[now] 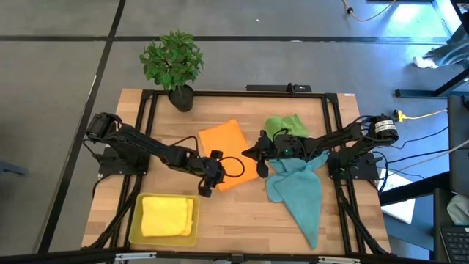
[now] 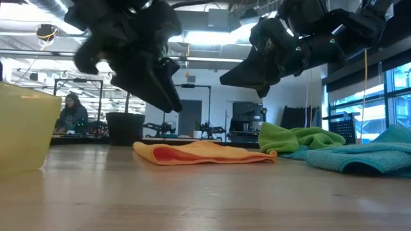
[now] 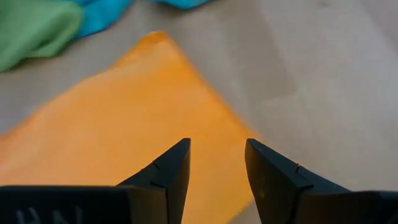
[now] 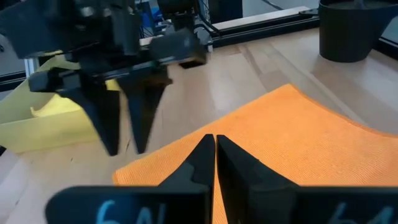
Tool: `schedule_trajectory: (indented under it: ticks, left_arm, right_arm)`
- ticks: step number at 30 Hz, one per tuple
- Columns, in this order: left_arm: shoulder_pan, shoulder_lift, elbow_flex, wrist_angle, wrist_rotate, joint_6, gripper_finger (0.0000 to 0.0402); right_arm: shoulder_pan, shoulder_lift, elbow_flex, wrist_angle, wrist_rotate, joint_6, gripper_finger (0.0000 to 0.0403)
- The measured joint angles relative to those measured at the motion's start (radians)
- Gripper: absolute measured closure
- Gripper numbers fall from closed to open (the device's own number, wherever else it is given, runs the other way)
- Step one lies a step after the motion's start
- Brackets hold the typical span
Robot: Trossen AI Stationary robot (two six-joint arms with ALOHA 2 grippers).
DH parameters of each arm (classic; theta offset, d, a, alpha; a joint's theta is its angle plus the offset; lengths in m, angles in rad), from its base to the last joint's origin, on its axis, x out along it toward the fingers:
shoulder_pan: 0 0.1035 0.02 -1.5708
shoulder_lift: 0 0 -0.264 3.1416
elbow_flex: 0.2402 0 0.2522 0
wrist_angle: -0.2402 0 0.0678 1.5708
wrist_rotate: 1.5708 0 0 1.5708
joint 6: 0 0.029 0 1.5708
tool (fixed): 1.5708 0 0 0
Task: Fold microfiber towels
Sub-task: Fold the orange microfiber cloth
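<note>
High view, left end effector [image 1: 208, 178]: spread, empty, over orange towel's [image 1: 226, 141] 7 o'clock edge.
Right end effector [image 1: 256, 155]: pressed together, seemingly empty, at 3 o'clock edge.

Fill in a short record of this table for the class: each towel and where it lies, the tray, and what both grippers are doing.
orange towel: folded, flat at table centre
green towel: bunched, behind right arm
teal towel: loose, right side
yellow towel: inside yellow tray
left gripper: open, above orange towel's edge, empty
right gripper: shut, empty, above orange towel
</note>
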Motion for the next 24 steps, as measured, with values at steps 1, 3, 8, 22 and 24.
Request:
schedule_trajectory:
  ticks: [1,3,8,22,24]
  left_arm:
    - [-0.007,0.005,0.0,0.003,0.018,0.004,0.0256]
    - [-0.024,0.034,0.002,0.019,0.027,0.014,0.0256]
    - [-0.047,0.12,0.071,-0.049,0.025,-0.008,0.0256]
    - [-0.097,0.184,0.208,-0.261,-0.049,0.15,0.0256]
    - [-0.102,0.203,0.216,-0.248,-0.036,0.161,0.0254]
  right_arm:
    - [0.0,0.0,0.0,0.0,0.001,0.0,0.0384]
    - [0.0,0.0,0.0,0.0,0.004,0.0,0.0384]
    - [0.001,0.0,0.0,0.01,0.011,0.0,0.0384]
    - [0.022,0.0,0.0,0.009,0.028,-0.029,0.0384]
    - [0.022,0.0,0.0,0.013,0.044,-0.031,0.0384]
